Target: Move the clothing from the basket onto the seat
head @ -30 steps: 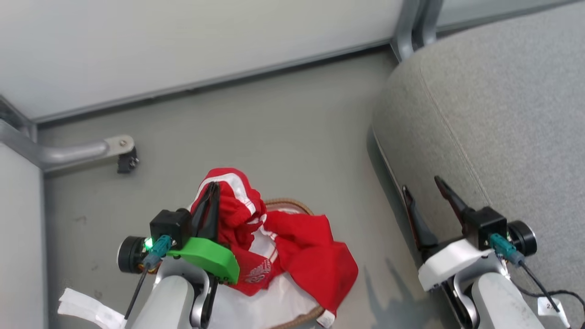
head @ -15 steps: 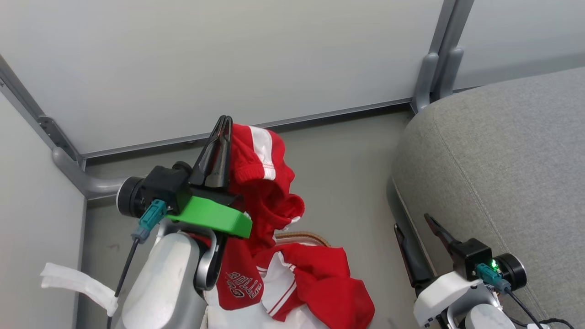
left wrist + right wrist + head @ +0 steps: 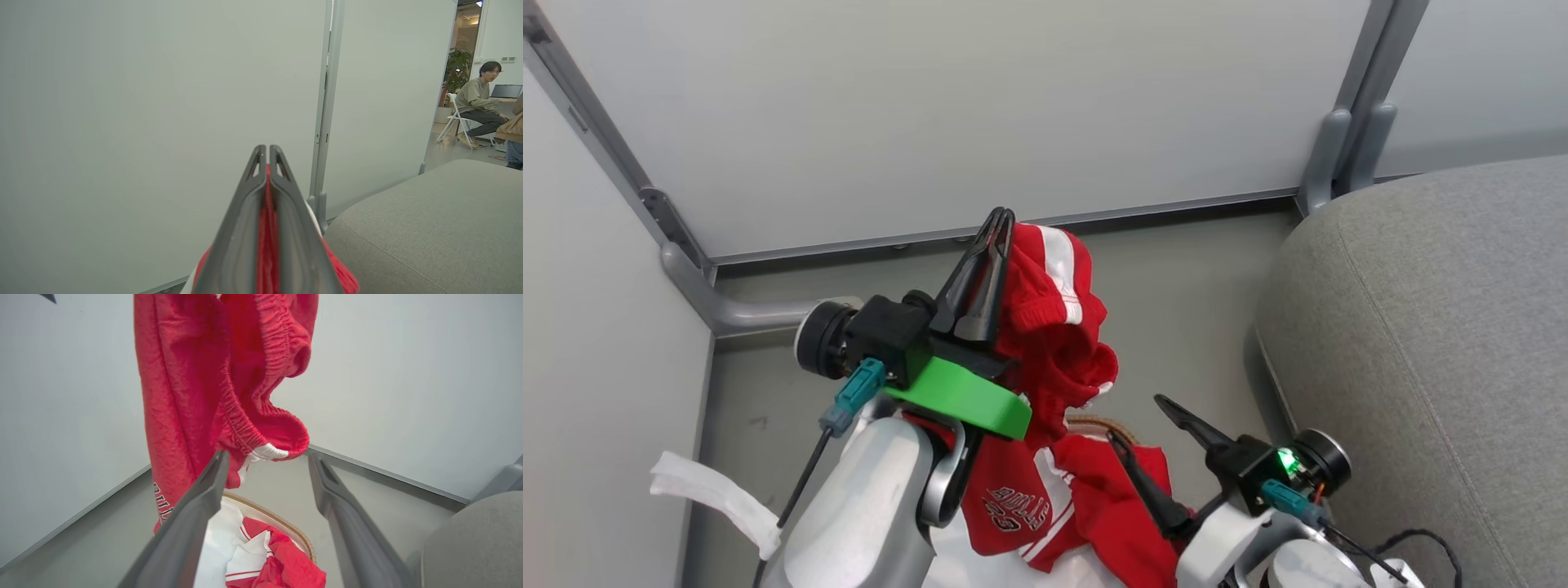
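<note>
At centre frame of the head view, the left gripper (image 3: 1001,216) points up toward the partition wall (image 3: 931,114), its two dark fingers clenched on a fold of a red garment (image 3: 1049,335) with a white stripe. The left wrist view shows red cloth pinched in the narrow slit between the fingers. The garment hangs from this grip above the basket (image 3: 1094,423), its white lettering showing at lower centre beside the pale forearm. At lower centre-right, the right gripper (image 3: 1137,418) stands released, fingers spread wide and grasping nothing. In the right wrist view the garment's elastic waistband drops to the level of the fingertips; contact cannot be determined. Below, a second red garment (image 3: 286,561) with white trim lies on the white liner (image 3: 214,539) inside the brown woven rim. The seat (image 3: 1421,343), grey fabric, occupies the right of the frame, apart from both garments. A person (image 3: 476,96) sits on a white chair at the upper right of the left wrist view.
</note>
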